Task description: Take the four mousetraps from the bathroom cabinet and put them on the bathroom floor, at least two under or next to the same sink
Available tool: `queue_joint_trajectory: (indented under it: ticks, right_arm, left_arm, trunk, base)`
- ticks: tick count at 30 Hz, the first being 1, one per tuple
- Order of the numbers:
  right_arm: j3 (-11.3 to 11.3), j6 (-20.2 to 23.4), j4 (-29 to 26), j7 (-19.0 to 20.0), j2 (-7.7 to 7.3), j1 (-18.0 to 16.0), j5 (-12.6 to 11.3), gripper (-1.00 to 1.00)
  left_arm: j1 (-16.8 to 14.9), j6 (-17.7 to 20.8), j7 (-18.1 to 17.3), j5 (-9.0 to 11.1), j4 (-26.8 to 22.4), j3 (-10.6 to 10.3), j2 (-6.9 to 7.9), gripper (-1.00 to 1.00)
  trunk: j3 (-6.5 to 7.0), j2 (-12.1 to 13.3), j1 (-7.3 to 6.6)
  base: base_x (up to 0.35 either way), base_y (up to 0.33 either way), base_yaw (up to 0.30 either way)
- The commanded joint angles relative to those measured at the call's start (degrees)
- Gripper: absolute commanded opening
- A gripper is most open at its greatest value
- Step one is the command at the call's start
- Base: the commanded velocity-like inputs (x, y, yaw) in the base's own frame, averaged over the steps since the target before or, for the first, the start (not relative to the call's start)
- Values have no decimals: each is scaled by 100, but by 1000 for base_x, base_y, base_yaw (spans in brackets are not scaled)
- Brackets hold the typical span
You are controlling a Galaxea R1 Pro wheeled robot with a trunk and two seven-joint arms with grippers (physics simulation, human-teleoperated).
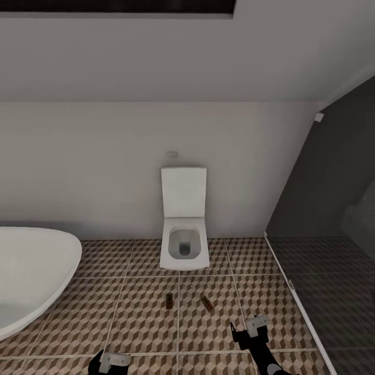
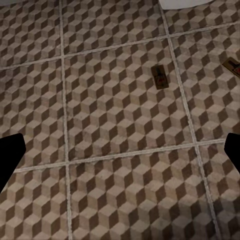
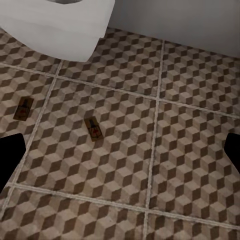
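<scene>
On the bathroom floor point(image 1: 130, 307) before the toilet point(image 1: 184, 245), two mousetraps point(image 1: 169, 300) point(image 1: 207, 303) lie apart; left gripper point(image 1: 112, 361) and right gripper point(image 1: 249, 328) spread wide, holding nothing.

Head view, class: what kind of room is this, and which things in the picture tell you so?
A bathroom, almost certainly. A white wall-hung toilet with its lid up stands against the far wall, the rim of a white bathtub curves in beside it, and a glass shower partition closes off the other side.
</scene>
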Motion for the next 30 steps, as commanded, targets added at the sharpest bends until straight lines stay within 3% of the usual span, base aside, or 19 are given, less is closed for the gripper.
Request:
queue_joint_trajectory:
  ticks: [1, 20, 26, 30]
  right_arm:
    - [29, -8, 8, -60, 1, -6, 44, 100]
    - [29, 16, 8, -56, 20, -7, 44, 100]
    - [29, 133, 8, -54, 240, -7, 44, 100]
    - [29, 155, 13, -50, 297, -6, 44, 100]
  left_arm:
    - [-8, -30, 16, 30, 20, -50, -3, 100]
    - [-8, -30, 17, 30, 21, -50, -11, 100]
    - [-8, -30, 16, 30, 21, -50, -28, 100]
    - [-3, -30, 16, 30, 21, -50, -41, 100]
  trunk:
    - [-11, -11, 3]
    - [-11, -11, 3]
    - [-11, -11, 3]
    - [-11, -11, 3]
  base:
    - [0, 0, 0]
    - [0, 0, 0]
    - [0, 0, 0]
    - [0, 0, 0]
